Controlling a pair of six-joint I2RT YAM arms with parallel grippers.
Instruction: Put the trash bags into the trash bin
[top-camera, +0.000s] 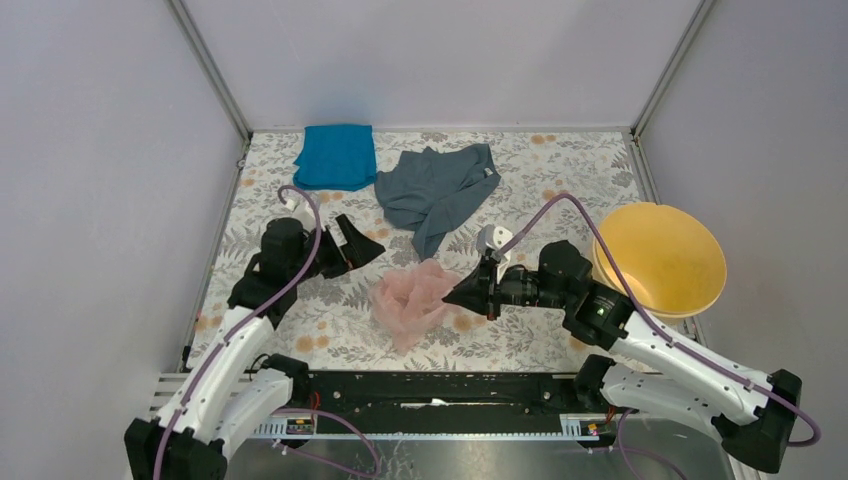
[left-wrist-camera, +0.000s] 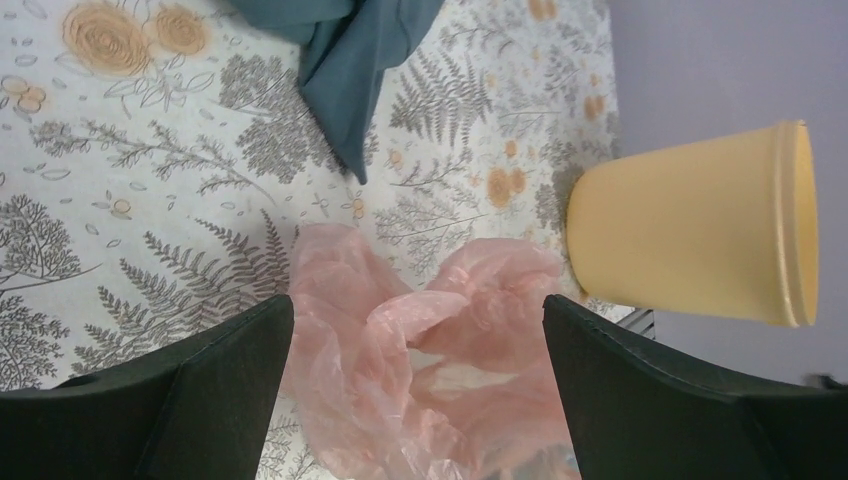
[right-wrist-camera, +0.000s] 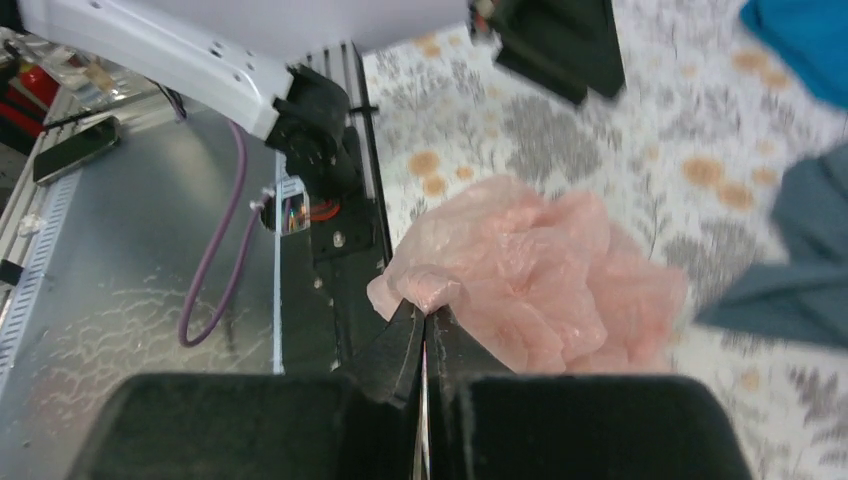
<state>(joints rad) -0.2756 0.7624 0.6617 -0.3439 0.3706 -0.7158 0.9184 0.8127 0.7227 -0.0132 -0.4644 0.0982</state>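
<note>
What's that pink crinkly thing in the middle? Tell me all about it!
It is a thin, see-through pale-pink plastic bag, crumpled and wrinkly, held up above the flowery table, near its middle. The right gripper is shut on one edge of it. It is not in the yellow bin yet.

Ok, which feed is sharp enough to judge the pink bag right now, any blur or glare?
Right wrist: pink bag fairly sharp where the right gripper pinches it, but grey garment and blue cloth behind are smeared. Left wrist: crisp on bag and yellow bin, its own fingers just dark shapes. Top external: even light, soft shadows, no harsh glare.
</note>
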